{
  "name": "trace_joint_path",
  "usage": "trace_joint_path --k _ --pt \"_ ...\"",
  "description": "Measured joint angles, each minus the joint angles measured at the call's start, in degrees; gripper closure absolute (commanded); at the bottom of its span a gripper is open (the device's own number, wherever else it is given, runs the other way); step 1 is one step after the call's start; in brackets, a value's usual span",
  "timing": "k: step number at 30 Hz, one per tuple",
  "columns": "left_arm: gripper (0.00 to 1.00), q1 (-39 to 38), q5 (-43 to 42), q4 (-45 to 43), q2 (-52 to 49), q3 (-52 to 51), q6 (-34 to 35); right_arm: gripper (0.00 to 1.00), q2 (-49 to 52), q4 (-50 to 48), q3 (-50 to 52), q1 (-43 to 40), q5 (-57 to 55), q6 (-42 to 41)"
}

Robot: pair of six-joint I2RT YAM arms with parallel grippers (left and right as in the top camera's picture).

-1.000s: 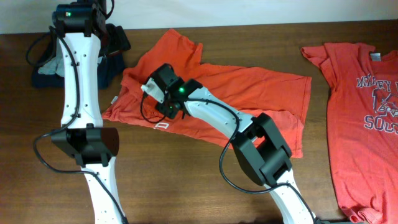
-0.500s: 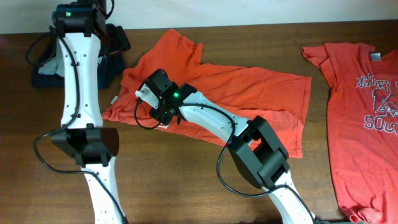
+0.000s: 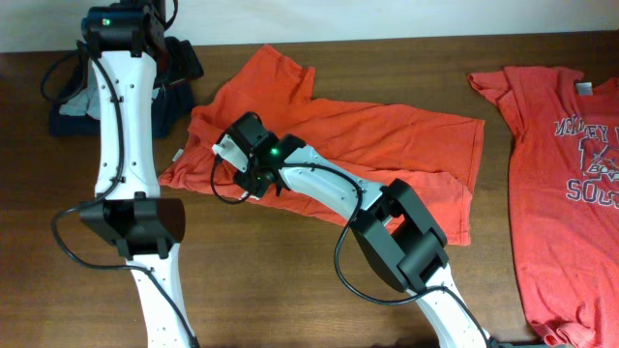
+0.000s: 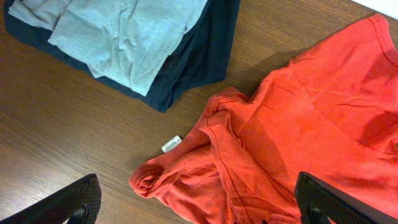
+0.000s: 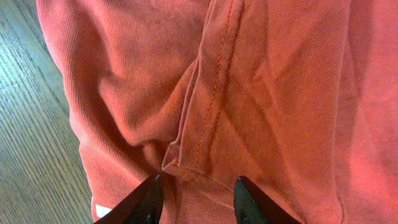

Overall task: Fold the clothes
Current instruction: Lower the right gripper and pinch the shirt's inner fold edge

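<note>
Left of the crumpled T-shirt [image 3: 416, 135], a pile of grey and navy clothes [image 4: 118, 37] lies on the counter [image 3: 261, 290]. The left pincer [image 4: 199, 208] hangs spread wide above that shirt's bunched left edge, holding nothing. The right pincer [image 5: 199, 199] sits on the shirt's left part, tips partly apart astride a stitched hem; I cannot tell whether it pinches the cloth. Well right of it lies a flat T-shirt [image 3: 561, 193], lettering up.

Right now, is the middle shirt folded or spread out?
Neither neatly: the middle shirt lies rumpled, one end bunched in creases, the other end flatter.
</note>
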State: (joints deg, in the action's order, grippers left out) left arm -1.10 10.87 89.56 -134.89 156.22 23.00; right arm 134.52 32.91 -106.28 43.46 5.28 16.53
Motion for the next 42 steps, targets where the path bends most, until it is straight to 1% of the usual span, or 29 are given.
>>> trace_joint_path --k 11,13,17,18,20,21,26,42 --pt "0.01 0.0 0.0 0.0 0.0 0.0 0.0 0.61 1.2 -0.7 0.0 0.0 1.2 -0.1" --pt "0.01 0.0 0.0 0.0 0.0 0.0 0.0 0.63 1.3 -0.7 0.0 0.0 1.3 0.0" --pt "0.01 0.0 0.0 0.0 0.0 0.0 0.0 0.73 1.5 -1.3 0.0 0.0 1.5 0.0" --pt "0.01 0.0 0.0 0.0 0.0 0.0 0.0 0.76 1.5 -1.3 0.0 0.0 1.5 -0.1" --pt "0.01 0.0 0.0 0.0 0.0 0.0 0.0 0.88 1.5 -1.3 0.0 0.0 1.7 0.1" --pt "0.01 0.0 0.0 0.0 0.0 0.0 0.0 0.91 1.5 -1.3 0.0 0.0 1.7 0.2" --pt "0.01 0.0 0.0 0.0 0.0 0.0 0.0 0.96 1.5 -1.3 0.0 0.0 1.7 -0.1" --pt "0.01 0.0 0.0 0.0 0.0 0.0 0.0 0.96 0.5 -1.7 0.0 -0.3 1.7 -0.1"
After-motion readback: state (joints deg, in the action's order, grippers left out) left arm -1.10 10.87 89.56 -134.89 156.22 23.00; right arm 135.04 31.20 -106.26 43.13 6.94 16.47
